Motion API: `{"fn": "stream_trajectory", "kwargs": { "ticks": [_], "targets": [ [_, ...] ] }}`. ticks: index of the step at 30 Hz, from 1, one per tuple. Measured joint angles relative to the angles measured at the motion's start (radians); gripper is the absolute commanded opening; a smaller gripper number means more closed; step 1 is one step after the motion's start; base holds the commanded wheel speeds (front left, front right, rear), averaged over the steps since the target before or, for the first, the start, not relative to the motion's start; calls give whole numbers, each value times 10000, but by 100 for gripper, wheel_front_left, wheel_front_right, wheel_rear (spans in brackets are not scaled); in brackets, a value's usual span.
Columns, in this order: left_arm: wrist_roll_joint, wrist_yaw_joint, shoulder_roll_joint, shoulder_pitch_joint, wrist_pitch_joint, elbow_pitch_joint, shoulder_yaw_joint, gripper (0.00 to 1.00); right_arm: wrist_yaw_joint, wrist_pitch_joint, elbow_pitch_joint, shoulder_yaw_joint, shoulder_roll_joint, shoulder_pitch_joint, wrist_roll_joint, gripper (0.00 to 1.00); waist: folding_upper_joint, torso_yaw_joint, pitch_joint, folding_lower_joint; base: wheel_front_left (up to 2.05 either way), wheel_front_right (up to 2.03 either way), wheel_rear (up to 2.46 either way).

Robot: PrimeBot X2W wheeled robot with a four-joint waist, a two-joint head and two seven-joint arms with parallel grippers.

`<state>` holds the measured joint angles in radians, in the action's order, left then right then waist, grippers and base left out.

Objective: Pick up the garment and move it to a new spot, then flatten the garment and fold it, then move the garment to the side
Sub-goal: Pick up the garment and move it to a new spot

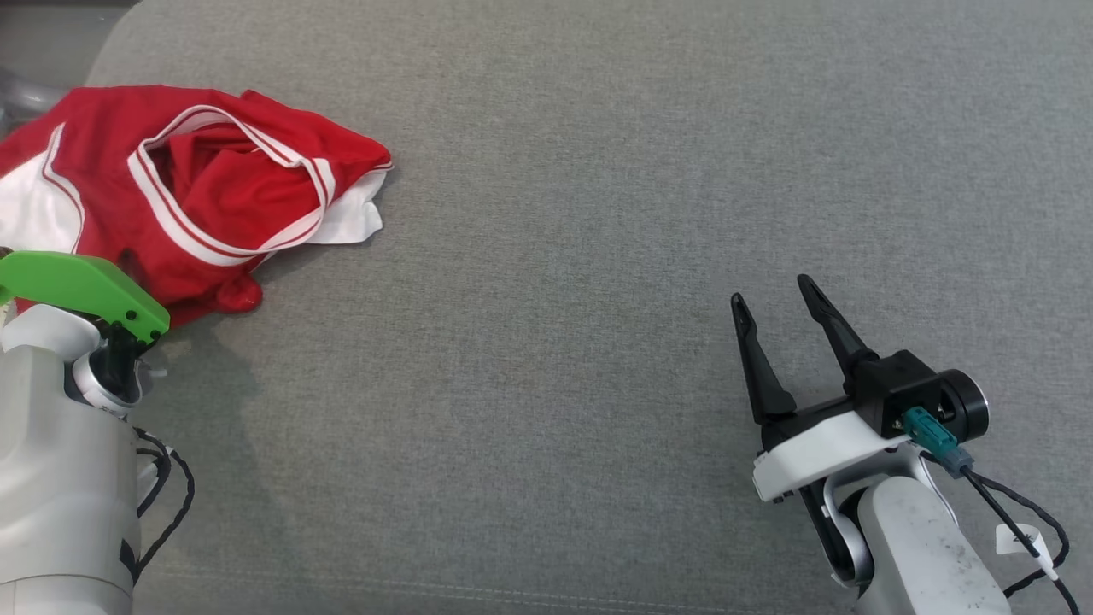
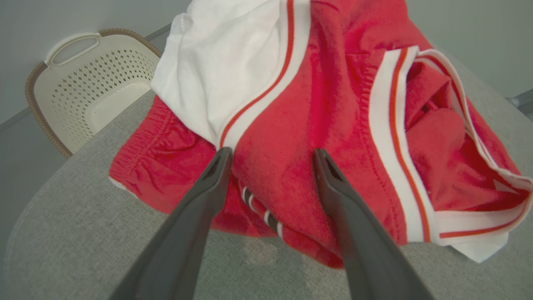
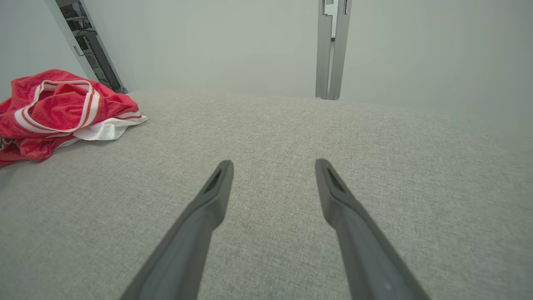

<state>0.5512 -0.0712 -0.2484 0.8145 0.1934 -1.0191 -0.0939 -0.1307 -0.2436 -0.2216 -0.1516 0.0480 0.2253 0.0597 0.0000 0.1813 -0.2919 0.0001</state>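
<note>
1. The garment, red cloth with white panels and red-and-white striped trim, lies crumpled in the upper left of the head view. It rests on the grey cloth-covered counter, close to the counter's rounded upper-left corner.
2. One striped band forms an open loop on top of the heap, and a white flap sticks out at the heap's right edge.
3. In the left wrist view the left claw is spread wide and is not pinching the cloth. Its two dark fingers frame the middle of the red fabric. The tips overlap the garment, but I cannot tell whether they touch it.
4. In the head view the left arm sits at the lower left. A green cover hides the fingers, and its end meets the garment's lower edge.
5. A cream perforated basket with a brown woven rim stands beyond the counter's edge, at the upper left of the left wrist view.
6. The right claw is at the lower right of the head view. It is spread, with its fingers pointing up and slightly left over bare grey cloth, well apart from the garment.
7. In the right wrist view the garment sits at the left edge. A grey metal post rises at the top centre, beyond the counter's far edge.
8. Black cables trail from the right wrist at the lower right corner of the head view.
</note>
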Motion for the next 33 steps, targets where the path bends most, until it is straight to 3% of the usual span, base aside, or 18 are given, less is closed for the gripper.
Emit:
{"fn": "stream_trajectory", "kwargs": {
  "ticks": [3, 4, 6, 15, 24, 28, 33],
  "targets": [
    [25, 0, -73, 91, 50, -134, -8, 100, 0, -8, -8, -10, 2, 39, 25, 100, 0, -222, -190, 0, 0, 0, 0],
    [23, 0, -96, 113, 107, -169, 17, 62, 0, -15, -15, 0, 2, 49, 52, 100, 0, -291, -247, 0, 0, 0, 0],
    [50, 27, -90, 116, 165, -182, 21, 0, 0, -40, -48, 46, 2, 54, 88, 100, 0, -399, -323, 0, 0, 0, 0],
    [639, 748, -339, 529, 439, 159, -240, 0, 0, -132, -234, 159, 6, 103, 449, 100, 0, -343, 60, 0, 0, 0, 0],
    [802, 1342, -531, 1493, 359, 1994, -111, 0, 0, -180, -424, 267, 6, 44, 1108, 100, 0, -390, 975, 0, 0, 0, 0],
    [800, 1438, -255, 1883, 257, 2938, 96, 0, 0, -188, -351, 389, 4, -76, 1229, 100, 0, -630, 1262, -1, 0, 0, 0],
    [836, 1603, 591, 2393, 58, 4144, 573, 0, 0, -190, -345, 472, 6, -277, 1304, 100, 0, -1224, 1531, -1, 0, 0, 0]
  ]
}}
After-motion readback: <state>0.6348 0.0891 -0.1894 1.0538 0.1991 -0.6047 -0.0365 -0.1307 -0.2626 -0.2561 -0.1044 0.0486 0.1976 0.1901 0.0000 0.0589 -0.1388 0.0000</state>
